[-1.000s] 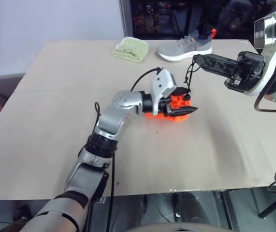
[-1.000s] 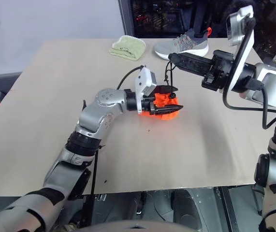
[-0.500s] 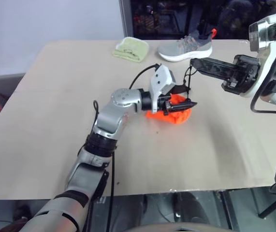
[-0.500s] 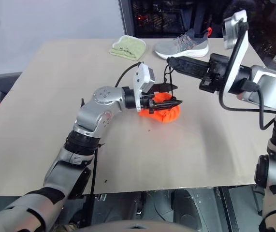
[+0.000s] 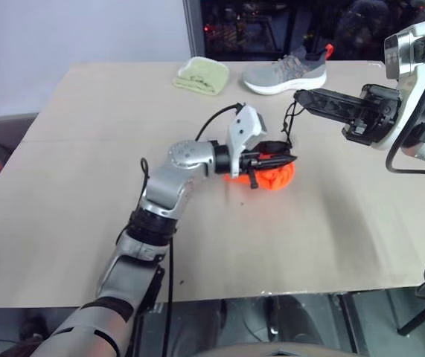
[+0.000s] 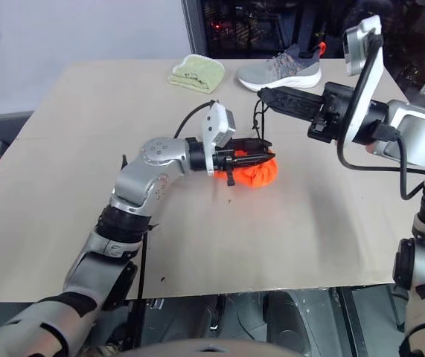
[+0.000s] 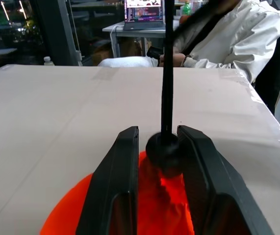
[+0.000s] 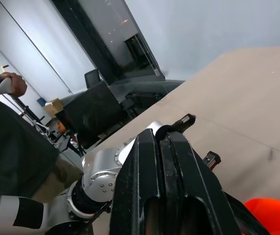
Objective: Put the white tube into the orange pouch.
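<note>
The orange pouch [image 5: 277, 177] lies bunched in the middle of the table. Its thin dark cord [image 5: 289, 123] runs straight up to my right gripper [image 5: 299, 95], which is shut on the cord's upper end above the pouch. My left gripper [image 5: 290, 158] reaches in level from the left across the pouch's top. In the left wrist view its fingers [image 7: 125, 186] stand either side of the black cord stopper [image 7: 163, 149], pinching it, with the orange fabric [image 7: 66, 218] beneath. The white tube is out of view.
A folded pale green cloth [image 5: 202, 75] and a grey sneaker [image 5: 285, 74] lie at the table's far edge. A seated person in a white jacket [image 7: 238, 39] is beyond the table. Bare tabletop [image 5: 85, 186] surrounds the pouch.
My left gripper's fingers have narrowed from a wide spread around the pouch to a pinch at the cord stopper on top. The pouch's mouth looks drawn tighter. The right gripper held still.
</note>
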